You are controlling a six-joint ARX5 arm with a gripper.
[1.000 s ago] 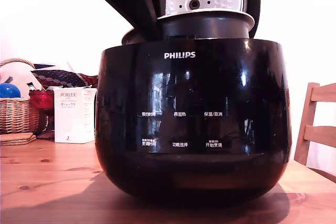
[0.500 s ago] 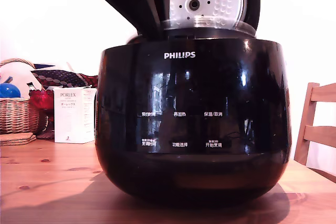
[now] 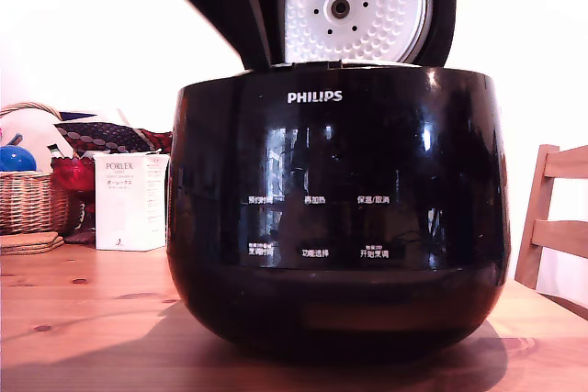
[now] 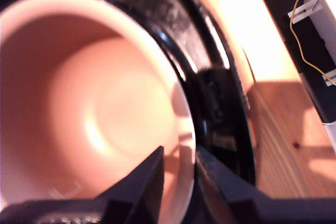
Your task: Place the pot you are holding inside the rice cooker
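Black gripper [image 4: 178, 169] fingers pinch the round metal pot's [image 4: 105, 119] thin rim, seated in the glossy black rice cooker [image 3: 338, 208]; release should be gentle and straight.

wicker basket [image 3: 28, 199] | white PORLEX box [image 3: 129, 201] | wooden chair [image 3: 554, 227] | wooden table [image 3: 83, 319]

A home — wooden table [image 3: 83, 319], wicker basket [image 3: 28, 199], chair [image 3: 556, 218].
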